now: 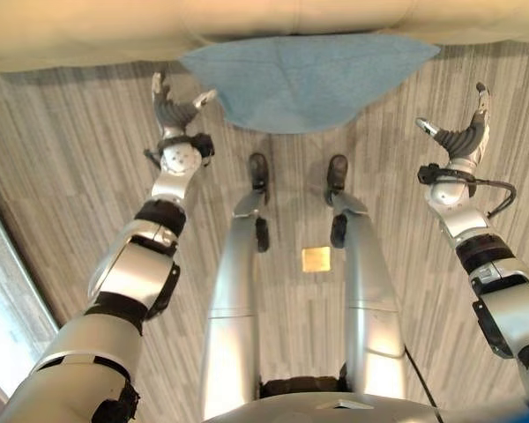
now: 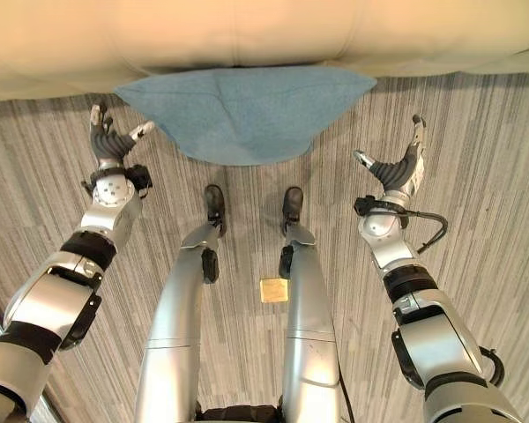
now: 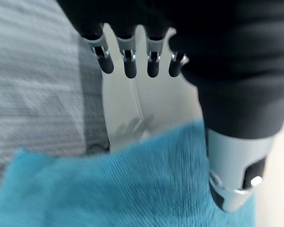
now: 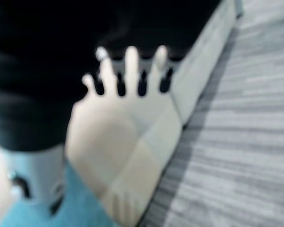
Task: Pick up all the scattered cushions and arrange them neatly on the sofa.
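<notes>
While flanking blue cushion (image 1: 309, 84) on floor (image 1: 62, 176) against sofa (image 1: 88, 35): left robot hand (image 1: 172, 110) released, right robot hand (image 1: 463, 137) released.

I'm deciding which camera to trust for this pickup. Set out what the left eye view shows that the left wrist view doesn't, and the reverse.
Left eye view alone: the right hand, open and apart from the blue cushion, and a small yellow square on the floor.

Left wrist view alone: a close look at the cushion's ribbed weave below the fingers.

Both: the open left hand, holding nothing, beside the cushion, which lies on the floor against the cream sofa.
</notes>
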{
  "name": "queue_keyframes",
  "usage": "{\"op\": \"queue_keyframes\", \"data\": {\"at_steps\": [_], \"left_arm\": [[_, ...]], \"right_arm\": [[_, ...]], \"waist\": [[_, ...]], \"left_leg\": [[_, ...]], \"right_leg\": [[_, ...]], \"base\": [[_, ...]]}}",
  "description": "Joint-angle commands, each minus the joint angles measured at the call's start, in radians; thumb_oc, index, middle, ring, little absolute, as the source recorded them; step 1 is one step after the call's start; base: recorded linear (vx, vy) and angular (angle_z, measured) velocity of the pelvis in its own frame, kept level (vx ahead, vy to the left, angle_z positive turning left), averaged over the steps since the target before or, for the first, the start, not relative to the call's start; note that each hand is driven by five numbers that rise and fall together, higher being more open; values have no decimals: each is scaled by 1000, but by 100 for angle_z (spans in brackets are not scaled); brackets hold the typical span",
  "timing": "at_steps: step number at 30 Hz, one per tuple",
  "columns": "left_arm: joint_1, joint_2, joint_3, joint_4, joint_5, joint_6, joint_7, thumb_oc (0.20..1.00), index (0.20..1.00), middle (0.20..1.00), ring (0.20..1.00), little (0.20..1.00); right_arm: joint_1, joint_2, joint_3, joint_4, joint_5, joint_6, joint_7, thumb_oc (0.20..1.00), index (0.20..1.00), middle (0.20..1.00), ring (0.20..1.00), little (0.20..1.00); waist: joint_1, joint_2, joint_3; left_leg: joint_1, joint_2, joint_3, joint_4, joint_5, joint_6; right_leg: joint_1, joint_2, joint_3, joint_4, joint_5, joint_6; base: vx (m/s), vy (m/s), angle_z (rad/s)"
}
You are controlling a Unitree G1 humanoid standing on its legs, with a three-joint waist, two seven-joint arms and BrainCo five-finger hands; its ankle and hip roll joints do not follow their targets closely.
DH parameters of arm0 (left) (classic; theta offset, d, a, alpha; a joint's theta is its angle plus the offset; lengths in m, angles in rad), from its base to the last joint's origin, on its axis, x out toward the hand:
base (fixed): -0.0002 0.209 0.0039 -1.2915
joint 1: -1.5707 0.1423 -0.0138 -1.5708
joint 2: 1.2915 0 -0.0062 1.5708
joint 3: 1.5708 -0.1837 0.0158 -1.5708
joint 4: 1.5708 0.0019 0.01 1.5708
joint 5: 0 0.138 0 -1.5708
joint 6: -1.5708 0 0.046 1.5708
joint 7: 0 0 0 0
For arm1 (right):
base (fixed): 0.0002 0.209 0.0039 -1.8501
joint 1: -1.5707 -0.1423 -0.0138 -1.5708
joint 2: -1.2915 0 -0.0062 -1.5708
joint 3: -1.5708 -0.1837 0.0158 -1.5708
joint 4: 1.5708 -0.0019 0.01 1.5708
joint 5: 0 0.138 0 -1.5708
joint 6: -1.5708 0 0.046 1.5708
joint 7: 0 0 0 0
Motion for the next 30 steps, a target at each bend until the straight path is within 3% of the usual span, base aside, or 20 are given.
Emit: {"op": "queue_keyframes", "data": {"at_steps": [1,9,17,19,27,30], "left_arm": [[17,17,25,-43,1,-59,30,1000,1000,1000,1000,1000],[-63,-12,15,-61,-21,-86,92,1000,1000,1000,1000,1000],[-82,-41,6,-90,-44,-104,84,1000,1000,1000,1000,1000],[-120,-99,-33,-139,-85,-130,56,1000,1000,1000,1000,1000],[-123,-111,-41,-157,-88,-132,47,1000,1000,1000,1000,1000],[-155,-140,-72,-191,-99,-147,47,1000,1000,1000,1000,1000]], "right_arm": [[30,-40,8,-46,18,-42,-19,1000,1000,1000,1000,1000],[-26,-32,24,-56,-19,-28,-65,1000,1000,1000,1000,1000],[-51,-45,35,-24,-7,-28,-56,1000,1000,1000,1000,1000],[-175,-81,99,88,39,-26,-24,1000,1000,1000,1000,1000],[-203,-89,114,101,40,-24,-20,1000,1000,1000,1000,1000],[-309,-114,158,118,32,-7,-28,1000,1000,1000,1000,1000]], "waist": [[6,22,-22],[4,28,-21],[7,36,-21],[20,50,-21],[23,54,-21],[33,62,-21]], "left_leg": [[-8,-40,-118,79,-204,-12],[-75,-55,-117,83,-205,-3],[-88,-61,-115,85,-202,-4],[-120,-71,-116,87,-200,-9],[-129,-71,-118,86,-199,-9],[-161,-77,-123,85,-192,-13]], "right_leg": [[81,-6,10,-64,-71,46],[0,-9,22,-52,-64,57],[-20,-9,24,-39,-68,54],[-61,-11,24,-20,-73,49],[-70,-12,21,-16,-76,49],[-104,-11,18,4,-85,48]], "base": [[26,29,-5],[13,31,0],[0,0,0],[19,-60,1],[6,-18,2],[34,-77,5]]}}
